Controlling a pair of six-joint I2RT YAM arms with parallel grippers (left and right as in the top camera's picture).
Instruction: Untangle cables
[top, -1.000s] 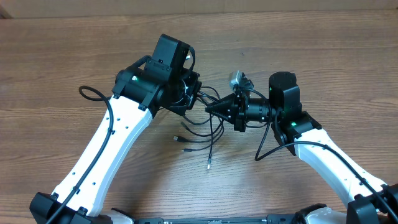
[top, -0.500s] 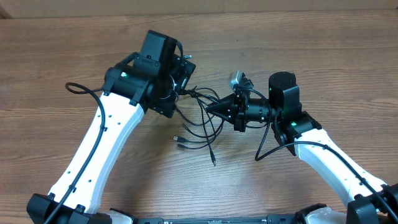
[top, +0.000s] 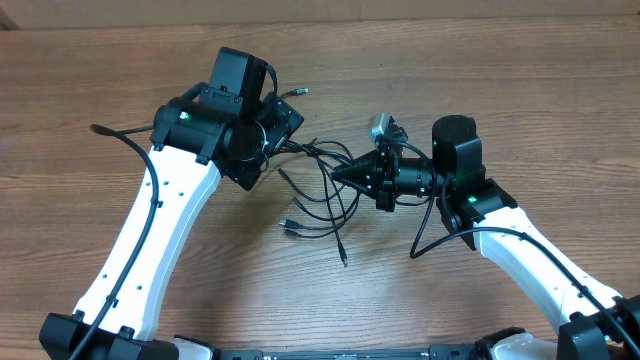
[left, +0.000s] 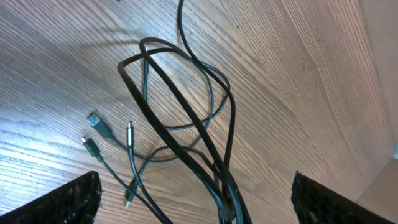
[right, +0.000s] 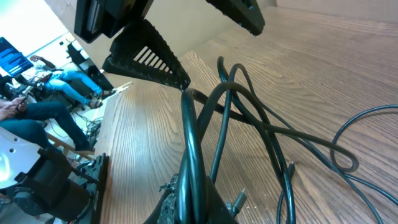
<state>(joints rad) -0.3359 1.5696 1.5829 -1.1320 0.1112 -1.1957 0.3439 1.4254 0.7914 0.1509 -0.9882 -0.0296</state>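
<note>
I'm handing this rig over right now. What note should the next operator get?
Left claw: open, gripping nothing; the cables pass between its fingers.
Right claw: shut on the cables where several strands meet.
Cables: mid-table between the claws, loops crossing one another; plug ends hang loose above the table.
Done: no cord separated yet.
Left: probably regrip one strand with the left claw, draw it out, then lay each cord apart.
</note>
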